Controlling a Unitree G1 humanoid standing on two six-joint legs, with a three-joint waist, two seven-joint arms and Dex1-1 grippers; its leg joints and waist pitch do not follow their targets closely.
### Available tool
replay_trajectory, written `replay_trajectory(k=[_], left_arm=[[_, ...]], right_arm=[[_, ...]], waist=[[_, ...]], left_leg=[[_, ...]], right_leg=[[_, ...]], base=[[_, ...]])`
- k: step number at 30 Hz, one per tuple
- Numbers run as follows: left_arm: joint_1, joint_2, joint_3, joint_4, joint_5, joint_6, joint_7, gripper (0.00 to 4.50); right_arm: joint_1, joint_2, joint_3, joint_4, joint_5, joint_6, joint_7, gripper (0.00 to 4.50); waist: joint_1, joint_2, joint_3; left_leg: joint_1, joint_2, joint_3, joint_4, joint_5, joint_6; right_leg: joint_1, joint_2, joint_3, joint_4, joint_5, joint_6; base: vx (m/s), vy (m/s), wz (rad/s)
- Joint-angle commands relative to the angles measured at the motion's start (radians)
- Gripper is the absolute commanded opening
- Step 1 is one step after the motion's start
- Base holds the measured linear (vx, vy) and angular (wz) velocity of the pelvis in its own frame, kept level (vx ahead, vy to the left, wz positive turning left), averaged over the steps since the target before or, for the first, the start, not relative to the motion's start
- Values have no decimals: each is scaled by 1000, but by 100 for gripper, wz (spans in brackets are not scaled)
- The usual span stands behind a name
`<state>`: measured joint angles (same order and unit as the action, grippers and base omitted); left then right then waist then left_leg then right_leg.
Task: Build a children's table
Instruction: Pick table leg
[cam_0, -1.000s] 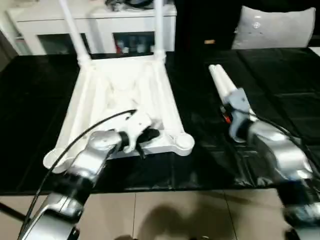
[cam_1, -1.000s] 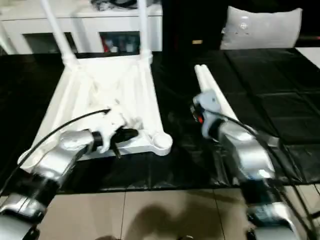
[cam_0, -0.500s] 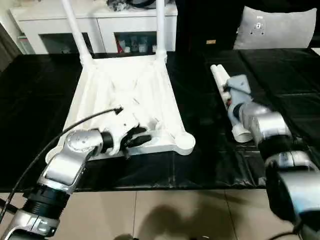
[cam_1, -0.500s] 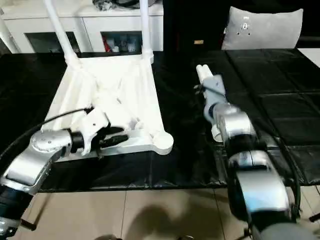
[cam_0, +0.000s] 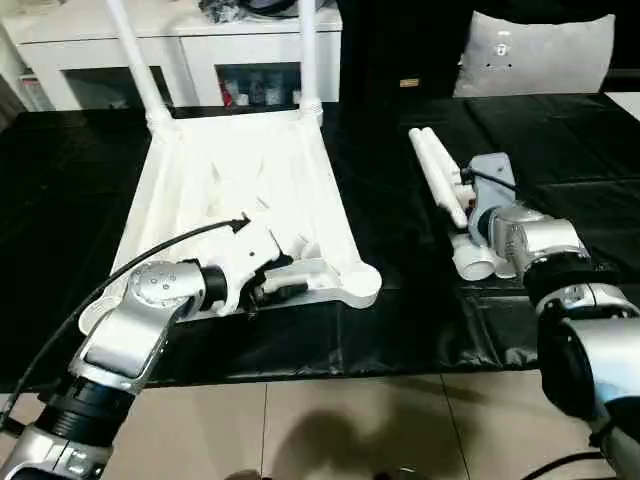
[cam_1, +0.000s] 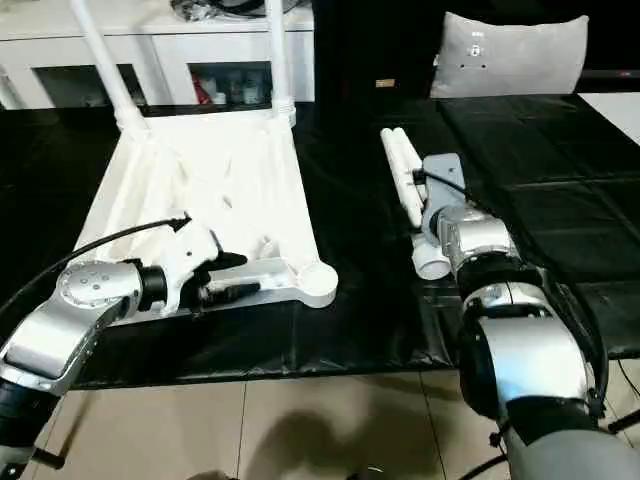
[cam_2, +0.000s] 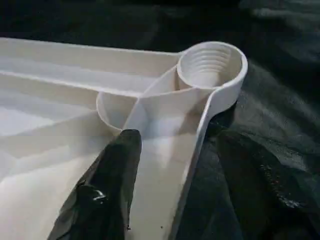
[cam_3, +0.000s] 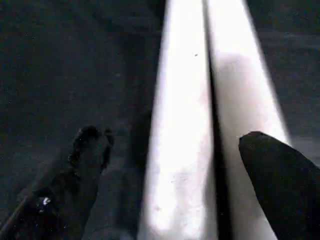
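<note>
The children's table top lies upside down on the black cover, ribs up. Two legs stand upright in its far corner sockets. Two loose legs lie side by side to the right. My left gripper is at the top's near rim beside the empty near-right socket. It is open, with one finger over the ribs and the other outside the rim. My right gripper is open above the loose legs, its left finger left of the pair and its right finger over the right-hand leg.
A white cabinet with glass doors stands behind the black cover. A grey cushion is at the back right. The cover's front edge drops to a tiled floor. A black cable arcs over my left forearm.
My left gripper's fingers have parted from the table top's near rim. My right forearm has swung in line with the loose legs. The head view has shifted a little.
</note>
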<state>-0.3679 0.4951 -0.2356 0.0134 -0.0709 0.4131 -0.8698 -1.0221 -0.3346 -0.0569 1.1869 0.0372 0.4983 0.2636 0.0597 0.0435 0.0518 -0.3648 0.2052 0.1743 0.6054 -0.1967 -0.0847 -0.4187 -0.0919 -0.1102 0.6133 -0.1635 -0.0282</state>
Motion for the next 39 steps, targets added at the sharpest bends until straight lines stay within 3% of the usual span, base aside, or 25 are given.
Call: replay_trajectory(k=[1, 9, 12, 13, 19, 29, 39], left_arm=[[0, 11, -6, -27, 2, 12, -10, 306], [2, 11, -9, -45, -4, 26, -5, 372], [3, -8, 6, -63, -36, 71, -1, 389], [3, -8, 6, -63, -36, 71, 0, 403], [15, -23, 11, -61, -35, 26, 13, 450], [28, 14, -12, -97, -60, 50, -47, 450], [42, 40, -14, -122, -81, 87, -79, 450]], right_arm=[[-3, 6, 7, 34, 7, 45, 42, 450], [-21, 12, 23, 66, -11, 45, 129, 369], [-24, 13, 29, 76, -23, 41, 151, 357], [-24, 13, 29, 76, -23, 41, 151, 331], [-24, 12, 48, 95, -41, 59, 200, 275], [-42, 12, 97, 108, -85, 80, 318, 197], [-40, 7, 137, 107, -126, 73, 387, 186]], waist=[[4, -13, -72], [6, -13, -71], [6, -13, -71], [6, -13, -71], [6, -12, -72], [7, -12, -69], [6, -11, -68]], left_leg=[[-2, 13, 3, -57, -130, 47], [-2, 15, 1, -58, -162, 32], [-2, 15, 1, -57, -158, 28], [-3, 15, 1, -57, -158, 30], [-4, 15, 0, -56, -152, 36], [-3, 18, -1, -58, -180, 31], [-2, 19, -2, -58, -181, 30]], right_leg=[[66, -46, 48, -62, -232, -212], [65, -49, 47, -64, -265, -208], [65, -49, 48, -64, -266, -210], [65, -49, 47, -64, -267, -210], [66, -48, 47, -63, -251, -211], [64, -49, 46, -64, -282, -212], [63, -49, 48, -63, -290, -211]], base=[[0, 0, 0], [0, 0, 0], [0, 0, 0], [0, 0, 0], [0, 0, 0], [0, 0, 0], [0, 0, 0]])
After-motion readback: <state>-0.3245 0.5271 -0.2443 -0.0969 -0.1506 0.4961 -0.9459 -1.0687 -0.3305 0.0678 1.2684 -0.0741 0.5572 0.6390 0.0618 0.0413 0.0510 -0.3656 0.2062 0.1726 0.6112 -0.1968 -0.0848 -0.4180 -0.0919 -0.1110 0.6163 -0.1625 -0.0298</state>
